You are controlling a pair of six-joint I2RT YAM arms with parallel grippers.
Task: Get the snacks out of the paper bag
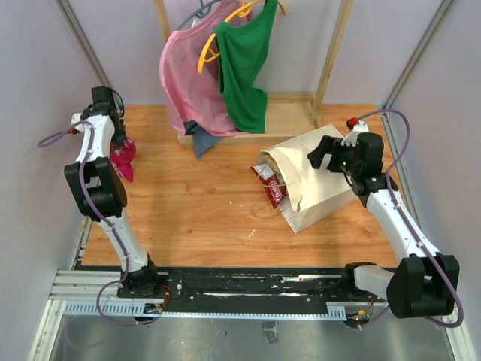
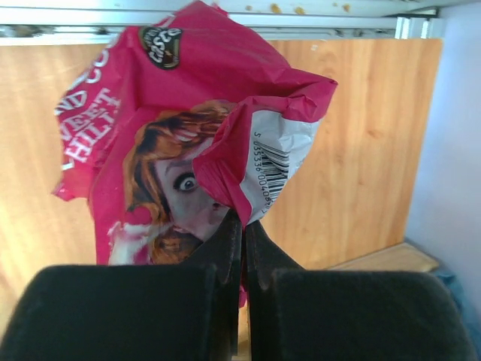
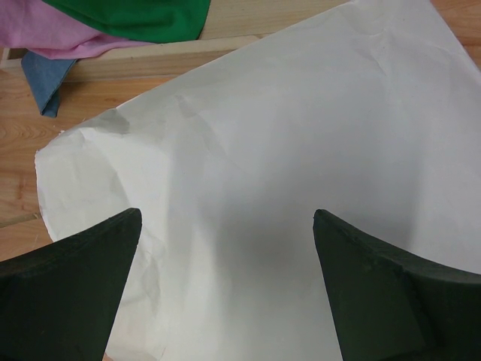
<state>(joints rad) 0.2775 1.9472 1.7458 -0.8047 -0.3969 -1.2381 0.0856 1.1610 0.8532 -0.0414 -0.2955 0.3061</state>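
1 pink snack packet (image 2: 188, 113) pinched in left gripper (image 2: 242, 226) jaws; right gripper (image 3: 225, 218) jaws gape wide over paper bag (image 3: 301, 113).

A robotics lab test cell: plain pale panels (image 1: 37, 68) box in a wood-laminate table (image 1: 203, 214), with an aluminium mounting rail (image 1: 79, 284) across the bottom.

Garment rack (image 1: 289, 114) close behind paper bag (image 1: 319, 192)
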